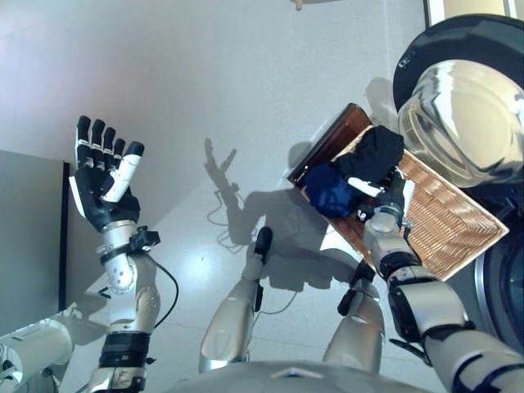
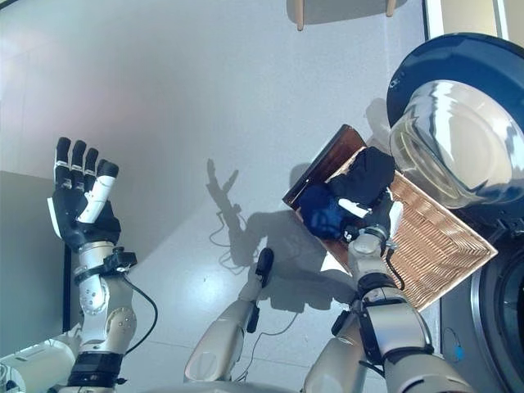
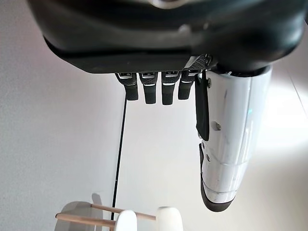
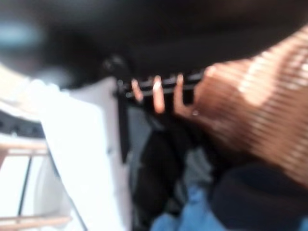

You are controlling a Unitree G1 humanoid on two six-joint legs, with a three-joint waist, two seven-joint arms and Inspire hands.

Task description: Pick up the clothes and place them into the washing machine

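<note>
A shallow wicker basket (image 1: pixel 446 225) with a dark brown end board rests beside the washing machine (image 1: pixel 503 282). A black garment (image 1: pixel 377 151) and a blue garment (image 1: pixel 327 190) lie at the basket's near-left end. My right hand (image 1: pixel 393 195) is at these clothes, touching the black garment, and its grip is hidden. In the right wrist view the dark and blue cloth (image 4: pixel 192 211) lies against the wicker (image 4: pixel 255 110). My left hand (image 1: pixel 98 184) is raised far to the left, open and empty.
The machine's round door (image 1: pixel 463 115) with its glass bowl stands open above the basket. A grey panel (image 1: pixel 29 237) stands at the left edge. Chair legs (image 2: pixel 340 10) show at the far top. Pale floor (image 1: pixel 246 98) lies between.
</note>
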